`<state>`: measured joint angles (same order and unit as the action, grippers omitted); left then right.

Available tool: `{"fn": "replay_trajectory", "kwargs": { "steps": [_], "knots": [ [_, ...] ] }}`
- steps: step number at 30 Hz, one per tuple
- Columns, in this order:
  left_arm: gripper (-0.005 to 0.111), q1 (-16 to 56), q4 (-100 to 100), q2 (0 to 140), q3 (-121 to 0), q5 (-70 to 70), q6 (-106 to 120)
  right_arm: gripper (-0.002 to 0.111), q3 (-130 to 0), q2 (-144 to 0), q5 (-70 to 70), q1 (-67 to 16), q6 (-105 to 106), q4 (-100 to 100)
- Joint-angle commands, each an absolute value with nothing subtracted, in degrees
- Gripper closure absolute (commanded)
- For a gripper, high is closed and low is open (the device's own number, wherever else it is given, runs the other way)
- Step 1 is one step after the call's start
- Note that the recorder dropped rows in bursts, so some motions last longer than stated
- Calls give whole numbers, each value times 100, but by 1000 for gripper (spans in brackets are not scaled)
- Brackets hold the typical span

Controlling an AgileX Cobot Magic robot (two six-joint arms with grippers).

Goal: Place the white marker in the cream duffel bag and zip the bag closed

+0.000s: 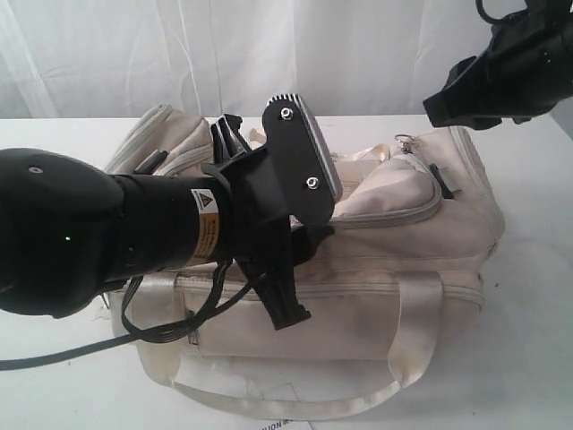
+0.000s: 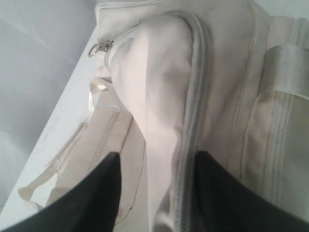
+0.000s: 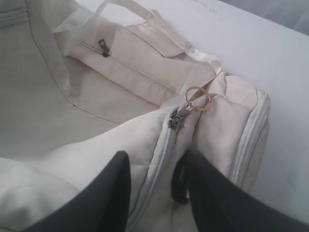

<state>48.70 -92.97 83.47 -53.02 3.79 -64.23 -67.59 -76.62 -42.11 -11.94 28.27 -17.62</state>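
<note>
Our left pincer [image 2: 154, 193] and right pincer [image 3: 154, 193] stand open astride the soft, creased cream bag [image 1: 403, 296]. We see ribbed grey zips [image 2: 194, 121].

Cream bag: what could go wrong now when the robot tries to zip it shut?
1. The cream duffel bag looks unzipped, and the white marker shows in no view, so it might get zipped up without it.
2. The soft flap bulges beside the grey zipper between the left gripper's open fingers; fabric could snag.
3. The right gripper hangs open above the small zip slider and may miss it.
</note>
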Motion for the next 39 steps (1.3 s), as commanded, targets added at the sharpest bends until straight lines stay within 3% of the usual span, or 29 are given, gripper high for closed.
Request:
{"fn": "replay_trajectory", "kwargs": {
  "steps": [1, 12, 19, 24, 31, 39],
  "knots": [
    [48, 4873, -8952, 8239, -5286, 353, -6616, 71, -6476, -7405, -3997, -1141, 2824, -1819],
    [48, 4873, -8586, 7468, -5607, 577, -6616, 71, -6143, -6739, -3864, -1141, 2824, -1954],
    [53, 4873, -8458, 7060, -5607, -675, -6924, 72, -5860, -6396, -3636, -1141, 2803, -2028],
    [71, 4873, -8240, 6809, -5587, -1675, -6924, 73, -5463, -6178, -3265, -1141, 2803, -2486],
    [104, 4863, -7944, 6569, -5268, -2684, -6899, 87, -4945, -5826, -2876, -1141, 2803, -2732],
    [107, 4863, -7795, 6010, -4619, -2708, -7052, 108, -4032, -5013, -1795, -1141, 2824, -3364]
  ]
}}
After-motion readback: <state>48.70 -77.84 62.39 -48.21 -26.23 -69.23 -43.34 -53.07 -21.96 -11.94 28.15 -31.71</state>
